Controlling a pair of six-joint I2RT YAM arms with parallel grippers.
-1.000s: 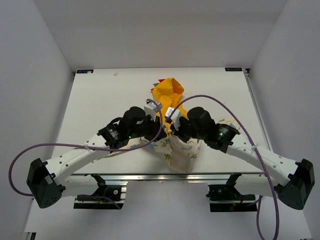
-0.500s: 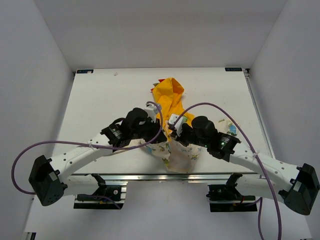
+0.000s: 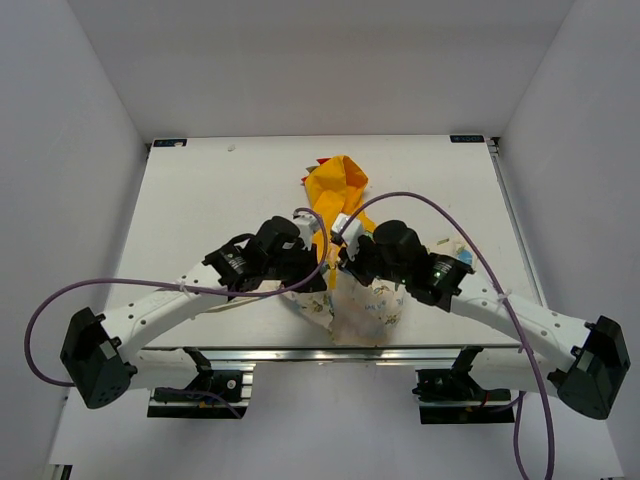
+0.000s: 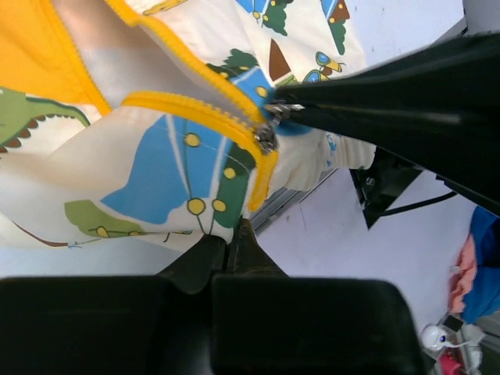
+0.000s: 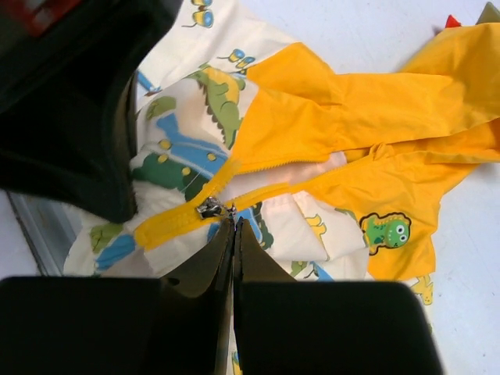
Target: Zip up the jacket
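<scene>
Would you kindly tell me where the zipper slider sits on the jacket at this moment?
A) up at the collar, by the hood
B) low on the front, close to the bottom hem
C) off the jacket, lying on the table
B: in the right wrist view the zipper slider has only a short closed strip on its hem side, while the front edges of the jacket spread apart beyond it.
</scene>
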